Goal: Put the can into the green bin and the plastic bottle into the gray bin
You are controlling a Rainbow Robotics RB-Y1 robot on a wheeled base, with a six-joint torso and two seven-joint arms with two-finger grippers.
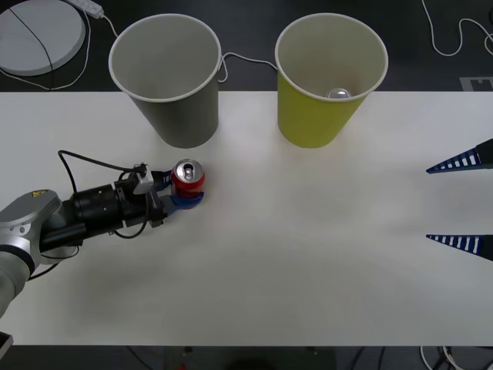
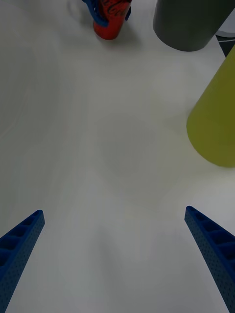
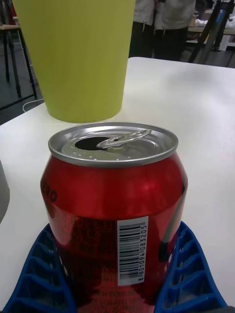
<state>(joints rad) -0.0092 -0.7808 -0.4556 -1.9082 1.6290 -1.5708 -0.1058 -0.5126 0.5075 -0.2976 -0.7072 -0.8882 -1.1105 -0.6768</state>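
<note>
The left pincer (image 1: 185,189) grips the can (image 1: 188,178), which stands upright on the white table (image 1: 308,254) just in front of the gray bin (image 1: 165,77). The left wrist view shows its opened top, pull-tab and barcode. From above, a silver can top shows inside the green bin (image 1: 330,81), while the right pincer (image 1: 461,202) waits open at the table's right edge.

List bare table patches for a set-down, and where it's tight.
Free: the wide white tabletop between the red soda can in the left gripper and the open right gripper, in front of the yellow-green cup-shaped bin. Crowded: the strip between the gray cup-shaped bin and the can.
</note>
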